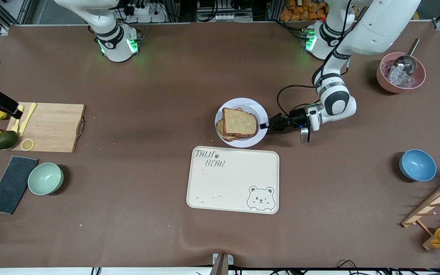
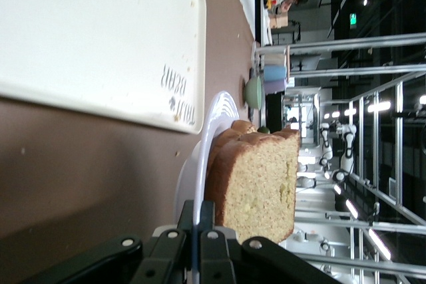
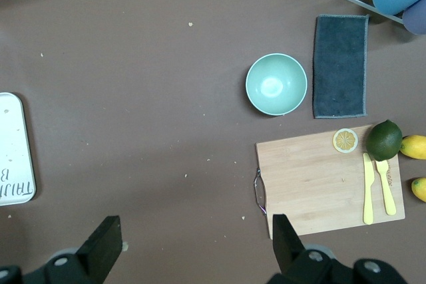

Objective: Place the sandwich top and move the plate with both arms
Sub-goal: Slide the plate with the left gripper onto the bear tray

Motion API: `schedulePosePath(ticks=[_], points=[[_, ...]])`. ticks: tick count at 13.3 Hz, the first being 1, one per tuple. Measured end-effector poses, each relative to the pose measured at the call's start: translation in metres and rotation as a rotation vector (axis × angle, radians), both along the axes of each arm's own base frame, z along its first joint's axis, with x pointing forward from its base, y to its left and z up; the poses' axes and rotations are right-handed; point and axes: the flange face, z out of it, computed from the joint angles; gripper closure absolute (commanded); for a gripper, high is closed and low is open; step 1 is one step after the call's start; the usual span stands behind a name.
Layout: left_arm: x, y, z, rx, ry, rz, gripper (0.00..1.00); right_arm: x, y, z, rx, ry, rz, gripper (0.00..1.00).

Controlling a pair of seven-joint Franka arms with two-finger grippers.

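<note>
The sandwich top (image 1: 239, 121) lies on a stack of bread on the pale round plate (image 1: 256, 107) in the middle of the table. My left gripper (image 1: 264, 125) reaches in low from the left arm's end and is shut on the plate's rim. In the left wrist view the two fingers (image 2: 198, 205) pinch the thin rim of the plate (image 2: 216, 108), with the sandwich top (image 2: 259, 187) just past them. My right gripper (image 3: 193, 227) hangs open and empty, high over bare table beside the cutting board (image 3: 319, 181).
The cream bear tray (image 1: 231, 179) lies just nearer the camera than the plate. A pink bowl with a scoop (image 1: 400, 72), a blue bowl (image 1: 417, 165) and a wooden rack (image 1: 437, 206) stand toward the left arm's end. The cutting board (image 1: 50, 128), green bowl (image 1: 45, 178) and dark cloth (image 1: 12, 184) lie at the right arm's end.
</note>
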Motion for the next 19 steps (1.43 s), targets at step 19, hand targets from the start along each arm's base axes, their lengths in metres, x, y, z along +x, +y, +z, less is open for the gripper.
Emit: schedulePosePath(ticks=[19], points=[[0.133,-0.022,-0.047,-0.044,0.032,0.313,1.00,-0.001,-0.001,-0.001,0.002,0.008,-0.003,0.00]])
